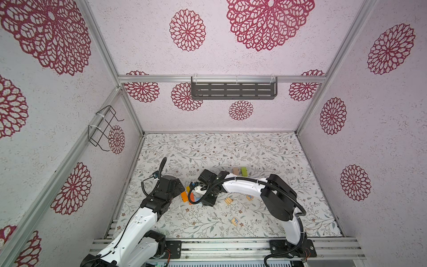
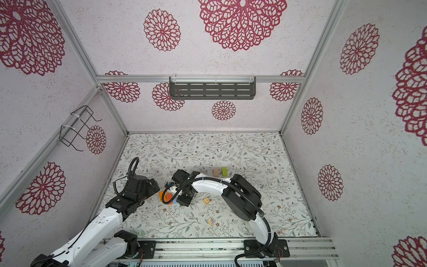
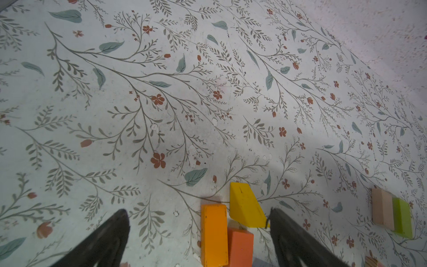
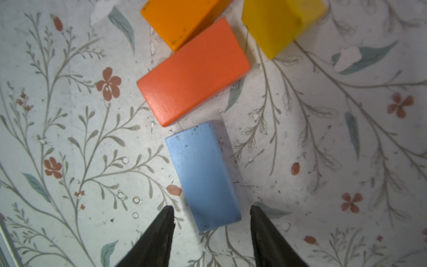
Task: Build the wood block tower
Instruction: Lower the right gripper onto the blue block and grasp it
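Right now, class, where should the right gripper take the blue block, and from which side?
Across its two long sides, coming straight down from above. The blue block lies flat on the table with both long sides clear, and the right gripper, open, straddles one end.

Nothing is reading clearly; the small natural wooden cubes point(image 1: 235, 222) are showing coloured printed marks too small to decipher.

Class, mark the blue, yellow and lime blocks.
blue block point(image 4: 203, 175): right wrist view, top face.
yellow block point(image 3: 246, 205): left wrist view, upper face.
lime block point(image 3: 402, 217): left wrist view, upper face.
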Controlling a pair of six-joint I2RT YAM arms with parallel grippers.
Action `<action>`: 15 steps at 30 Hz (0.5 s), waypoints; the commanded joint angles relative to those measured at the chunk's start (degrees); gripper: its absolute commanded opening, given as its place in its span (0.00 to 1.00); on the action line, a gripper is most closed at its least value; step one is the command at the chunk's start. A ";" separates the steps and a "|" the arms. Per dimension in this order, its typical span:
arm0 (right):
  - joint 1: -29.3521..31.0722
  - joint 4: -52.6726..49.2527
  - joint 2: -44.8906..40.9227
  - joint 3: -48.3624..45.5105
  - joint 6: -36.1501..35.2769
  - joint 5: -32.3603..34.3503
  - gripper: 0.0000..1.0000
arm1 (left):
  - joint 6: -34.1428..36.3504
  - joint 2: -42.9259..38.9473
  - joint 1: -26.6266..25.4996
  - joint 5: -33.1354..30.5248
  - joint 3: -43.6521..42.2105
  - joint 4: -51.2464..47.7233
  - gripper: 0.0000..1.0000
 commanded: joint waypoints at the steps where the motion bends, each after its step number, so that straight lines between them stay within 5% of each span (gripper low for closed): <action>1: 0.32 -2.27 0.42 1.92 -0.67 -0.81 0.51 | 0.30 -0.90 0.96 0.65 -0.87 1.32 0.97; 15: 0.55 -2.21 0.65 1.66 0.59 -0.76 0.22 | -1.08 -5.61 1.63 3.20 -0.85 -2.02 0.97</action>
